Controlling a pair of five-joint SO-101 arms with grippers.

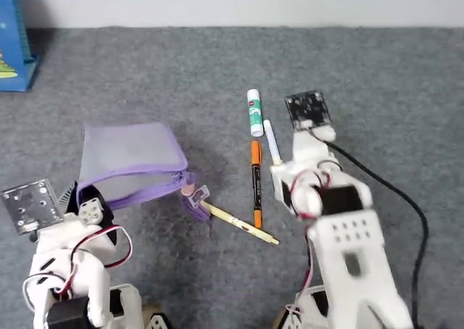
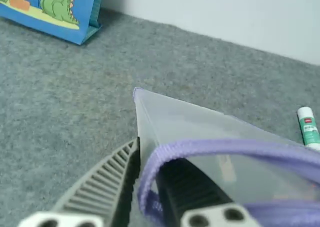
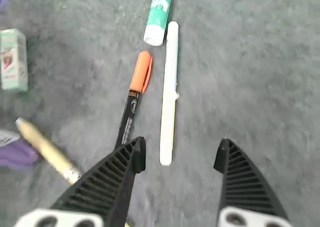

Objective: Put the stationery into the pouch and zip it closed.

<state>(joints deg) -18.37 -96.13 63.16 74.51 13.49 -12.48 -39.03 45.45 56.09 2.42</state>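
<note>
**Gripping the pouch rim, stationery out on the counter**

Seen from above, the purple pouch (image 1: 130, 162) lies on the grey counter (image 1: 377, 75), with its zip edge toward 5 o'clock. The left end effector (image 1: 88, 202) sits at the pouch's 7 o'clock corner, clenched on the purple zip rim with one finger outside the pouch and one inside.

The stationery lies on the counter at the pouch's 3 o'clock. A glue stick (image 1: 254, 113) lies farthest back. A white pen (image 1: 272, 142) is at its 5 o'clock and an orange marker (image 1: 256, 184) is at its 6 o'clock, the two side by side. A yellow pen (image 1: 239, 224) lies slanted, near the marker's lower tip. A small eraser (image 1: 196, 193) is just beside the pouch's zip end.

The right end effector (image 3: 182, 149) hangs released and holds nothing, its fingers wide apart at the white pen's near end.

A blue box (image 1: 14, 46) stands at the pouch's 10 o'clock.
</note>
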